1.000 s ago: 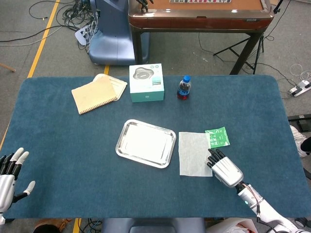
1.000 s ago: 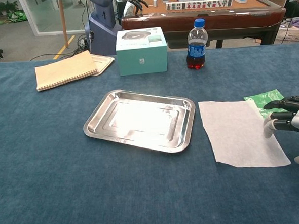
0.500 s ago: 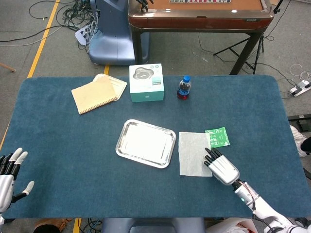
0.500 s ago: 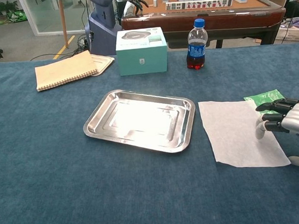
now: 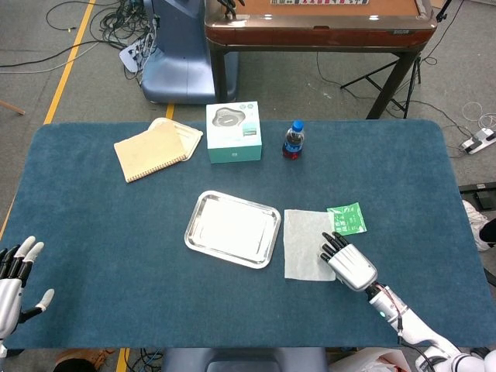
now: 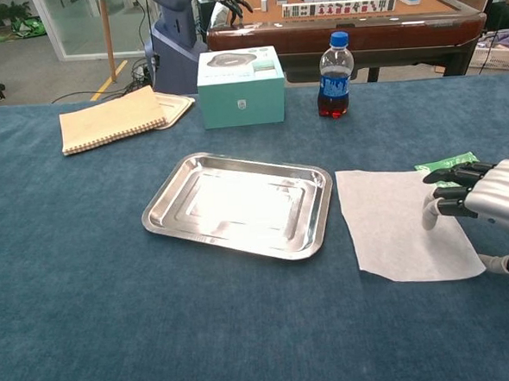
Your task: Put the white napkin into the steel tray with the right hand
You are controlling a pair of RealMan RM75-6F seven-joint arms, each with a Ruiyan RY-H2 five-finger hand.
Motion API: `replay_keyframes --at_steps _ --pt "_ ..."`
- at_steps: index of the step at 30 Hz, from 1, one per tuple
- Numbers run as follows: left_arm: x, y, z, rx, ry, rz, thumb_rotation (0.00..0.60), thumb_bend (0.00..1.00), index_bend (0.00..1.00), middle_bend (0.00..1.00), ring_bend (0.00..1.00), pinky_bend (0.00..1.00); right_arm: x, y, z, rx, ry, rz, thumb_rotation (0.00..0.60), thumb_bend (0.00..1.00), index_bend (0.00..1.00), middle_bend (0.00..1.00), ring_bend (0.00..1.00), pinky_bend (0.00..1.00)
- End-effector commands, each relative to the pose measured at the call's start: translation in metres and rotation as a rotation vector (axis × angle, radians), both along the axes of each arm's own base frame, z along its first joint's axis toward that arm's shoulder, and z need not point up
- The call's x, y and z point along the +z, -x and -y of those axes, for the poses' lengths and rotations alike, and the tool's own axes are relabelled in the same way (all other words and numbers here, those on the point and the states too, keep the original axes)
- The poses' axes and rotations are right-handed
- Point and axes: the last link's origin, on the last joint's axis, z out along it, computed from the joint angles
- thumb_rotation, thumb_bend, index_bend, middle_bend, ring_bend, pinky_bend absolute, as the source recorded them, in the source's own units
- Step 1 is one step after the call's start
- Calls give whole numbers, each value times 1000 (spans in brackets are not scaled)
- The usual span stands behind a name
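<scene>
The white napkin (image 5: 304, 244) (image 6: 390, 221) lies flat on the blue table, just right of the empty steel tray (image 5: 191, 232) (image 6: 165, 205), its left edge almost at the tray's rim. My right hand (image 5: 349, 263) (image 6: 488, 198) rests over the napkin's right edge, with the dark fingertips (image 6: 440, 193) pointing left and a curled fingertip pressing down on the sheet. Nothing is pinched in it. My left hand (image 5: 12, 279) hangs at the table's near left corner with its fingers spread, holding nothing.
A green packet (image 5: 346, 219) (image 6: 443, 163) lies just beyond my right hand, by the napkin's far right corner. At the back stand a cola bottle (image 5: 293, 140) (image 6: 334, 65), a teal box (image 5: 233, 132) (image 6: 240, 86) and a tan notebook (image 5: 155, 149) (image 6: 112, 120).
My right hand has slid left and further onto the napkin. The napkin has shifted a little left toward the tray. The left hand has not moved.
</scene>
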Motion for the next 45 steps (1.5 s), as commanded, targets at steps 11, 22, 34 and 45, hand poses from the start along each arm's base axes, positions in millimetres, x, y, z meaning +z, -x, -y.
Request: replay_keyframes --at_steps 11,22,34,45 --pt "-1 2 -1 6 3 -1 600 242 87 40 29 0 -3 -6 4 9 -4 65 600 455 469 354 144 190" --pt "0 2 -2 8 4 -3 600 242 87 40 29 0 -3 -18 17 3 21 132 600 474 669 410 171 190" --pt "0 0 -2 0 4 -6 600 242 87 41 30 0 33 -56 44 60 120 280 600 474 696 433 183 190" --pt "0 -2 0 2 2 -11 600 242 87 40 30 0 64 -133 81 175 152 442 600 474 696 438 185 190"
